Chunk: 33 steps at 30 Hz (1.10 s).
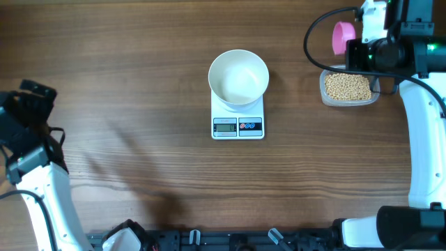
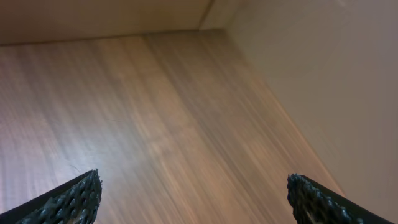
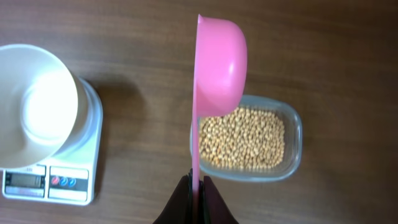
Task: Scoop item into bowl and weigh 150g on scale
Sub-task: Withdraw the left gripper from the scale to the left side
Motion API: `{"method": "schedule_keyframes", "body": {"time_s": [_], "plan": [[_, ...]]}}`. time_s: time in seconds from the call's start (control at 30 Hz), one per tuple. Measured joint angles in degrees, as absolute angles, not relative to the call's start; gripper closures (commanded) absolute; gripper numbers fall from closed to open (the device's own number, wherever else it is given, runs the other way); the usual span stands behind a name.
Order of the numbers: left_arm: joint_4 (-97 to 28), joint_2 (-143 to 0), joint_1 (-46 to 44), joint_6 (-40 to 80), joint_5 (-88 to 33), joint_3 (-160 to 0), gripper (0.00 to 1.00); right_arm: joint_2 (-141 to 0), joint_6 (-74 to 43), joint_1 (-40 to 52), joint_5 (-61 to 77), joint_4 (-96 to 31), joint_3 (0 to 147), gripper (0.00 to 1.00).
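Right wrist: right gripper [image 3: 198, 186] pinches the pink scoop [image 3: 219, 62]; beans [image 3: 242, 140] lie just ahead, rightward.

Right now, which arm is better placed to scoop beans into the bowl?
Right. The right gripper is shut on the pink scoop near the beans in the clear tub; the left gripper is open, empty, far from them.
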<state>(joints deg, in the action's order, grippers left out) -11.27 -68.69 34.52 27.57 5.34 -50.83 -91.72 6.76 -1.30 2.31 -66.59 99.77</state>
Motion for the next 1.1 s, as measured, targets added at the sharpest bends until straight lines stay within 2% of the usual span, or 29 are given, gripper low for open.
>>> {"method": "schedule_keyframes", "body": {"time_s": [0.23, 0.37, 0.57, 0.77, 0.93, 1.1], "plan": [[-10.5, -69.6, 36.5, 27.6, 4.2, -50.8, 0.0, -91.7, 6.8, -1.3, 2.3, -67.8, 99.8, 0.96], [-10.3, -69.7, 36.5, 27.6, -1.0, -50.8, 0.0, -91.7, 6.7, -1.3, 1.9, -67.5, 99.8, 0.96], [-14.3, -69.7, 36.5, 27.6, -14.3, -50.8, 0.0, -91.7, 6.5, -1.3, 0.4, -66.0, 99.8, 0.96], [-24.5, -69.8, 35.6, 27.6, -30.1, -50.8, 0.0, -91.7, 5.2, -1.3, -0.4, -66.5, 99.8, 0.96], [-33.4, -69.8, 35.1, 27.8, -39.8, -50.8, 0.0, -91.7, 3.0, -1.3, -8.1, -66.7, 99.8, 0.96], [-36.3, -69.9, 33.3, 23.3, -46.8, -50.7, 0.0, -91.7, 3.3, -1.3, -12.8, -67.3, 99.8, 0.96]]}}
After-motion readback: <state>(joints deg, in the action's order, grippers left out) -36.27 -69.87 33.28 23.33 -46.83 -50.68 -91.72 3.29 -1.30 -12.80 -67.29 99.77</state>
